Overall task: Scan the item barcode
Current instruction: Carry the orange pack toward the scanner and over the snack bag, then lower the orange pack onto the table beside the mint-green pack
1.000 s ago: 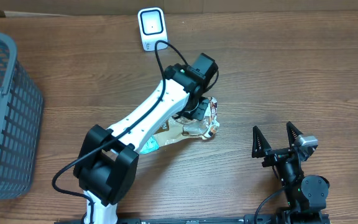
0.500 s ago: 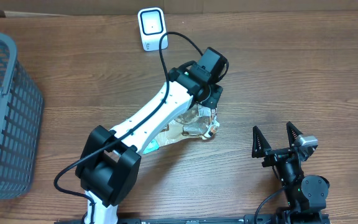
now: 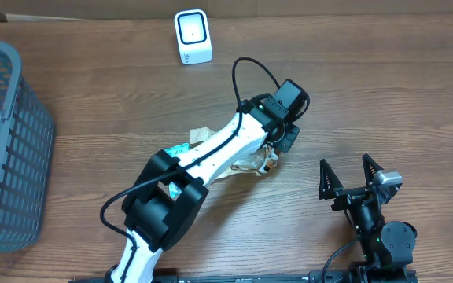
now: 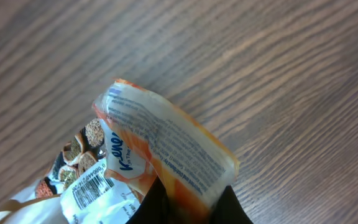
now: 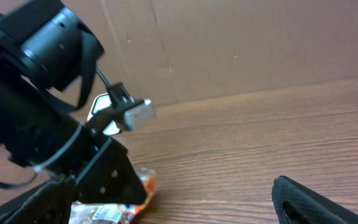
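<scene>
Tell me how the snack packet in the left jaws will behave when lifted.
Probably floppy: the snack packet is crinkled film, folding over where the shut left jaws pinch its edge. Likely light, being a thin, flat pouch. Its barcode label sits on loose film, so it may curl away from view.
</scene>
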Controlling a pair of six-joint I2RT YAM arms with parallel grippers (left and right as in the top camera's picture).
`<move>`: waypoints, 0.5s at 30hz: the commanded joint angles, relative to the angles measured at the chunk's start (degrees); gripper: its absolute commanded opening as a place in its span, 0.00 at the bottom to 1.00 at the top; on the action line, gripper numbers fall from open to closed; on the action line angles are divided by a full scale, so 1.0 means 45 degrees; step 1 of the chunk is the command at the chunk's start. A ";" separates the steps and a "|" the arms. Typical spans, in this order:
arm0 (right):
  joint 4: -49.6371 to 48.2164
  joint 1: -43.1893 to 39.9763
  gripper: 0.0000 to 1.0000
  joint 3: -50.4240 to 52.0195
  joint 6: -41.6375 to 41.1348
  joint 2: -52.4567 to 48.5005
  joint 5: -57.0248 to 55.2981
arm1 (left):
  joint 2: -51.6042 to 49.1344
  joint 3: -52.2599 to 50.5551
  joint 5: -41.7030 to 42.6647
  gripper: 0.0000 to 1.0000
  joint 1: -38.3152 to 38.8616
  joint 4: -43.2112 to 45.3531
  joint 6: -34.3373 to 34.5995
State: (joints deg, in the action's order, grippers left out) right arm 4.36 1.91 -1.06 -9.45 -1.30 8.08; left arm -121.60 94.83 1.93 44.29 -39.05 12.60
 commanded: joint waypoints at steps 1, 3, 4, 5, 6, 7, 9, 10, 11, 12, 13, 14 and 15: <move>-0.0039 0.0010 1.00 0.0126 -0.0136 0.0010 -0.0112 | -0.0199 -0.0019 0.0165 0.04 0.0092 0.0126 -0.0525; -0.0039 0.0010 1.00 0.0126 -0.0131 0.0010 -0.0112 | -0.0199 -0.0019 0.0136 0.04 0.0092 0.0165 -0.0525; -0.0039 0.0010 1.00 0.0126 -0.0136 0.0010 -0.0112 | -0.0199 -0.0019 0.0136 0.04 0.0092 0.0175 -0.0520; -0.0039 0.0010 1.00 0.0126 -0.0131 0.0010 -0.0112 | -0.0199 -0.0019 0.0121 0.04 0.0092 0.0189 -0.0525; -0.0039 0.0010 1.00 0.0126 -0.0136 0.0010 -0.0112 | -0.0199 -0.0019 0.0117 0.04 0.0092 0.0214 -0.0525; -0.0039 0.0010 1.00 0.0126 -0.0131 0.0010 -0.0112 | -0.0199 -0.0019 0.0049 0.04 0.0092 0.0223 -0.0525; -0.0039 0.0010 1.00 0.0126 -0.0131 0.0010 -0.0112 | -0.0199 -0.0019 -0.0355 0.04 0.0092 0.0194 -0.0529; -0.0039 0.0010 1.00 0.0126 -0.0131 0.0010 -0.0112 | -0.0199 -0.0019 -0.0777 0.04 0.0092 0.0151 -0.0534; -0.0039 0.0010 1.00 0.0126 -0.0136 0.0010 -0.0112 | -0.0199 -0.0019 -0.1331 0.04 0.0087 0.0063 -0.0529; -0.0039 0.0010 1.00 0.0126 -0.0136 0.0010 -0.0112 | -0.0189 -0.0015 -0.1851 0.04 0.0078 -0.0010 -0.0525; -0.0039 0.0010 1.00 0.0126 -0.0136 0.0010 -0.0112 | -0.0185 -0.0015 -0.2370 0.04 0.0053 -0.0092 -0.0520; -0.0039 0.0010 1.00 0.0126 -0.0136 0.0010 -0.0112 | -0.0160 -0.0015 -0.2919 0.04 0.0015 -0.0219 -0.0515; -0.0039 0.0010 1.00 0.0126 -0.0131 0.0010 -0.0117 | -0.0141 -0.0015 -0.3342 0.04 -0.0029 -0.0355 -0.0515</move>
State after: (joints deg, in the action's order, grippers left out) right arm 4.38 1.91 -1.06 -9.45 -1.30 8.08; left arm -122.06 94.83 -3.49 44.27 -39.44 11.42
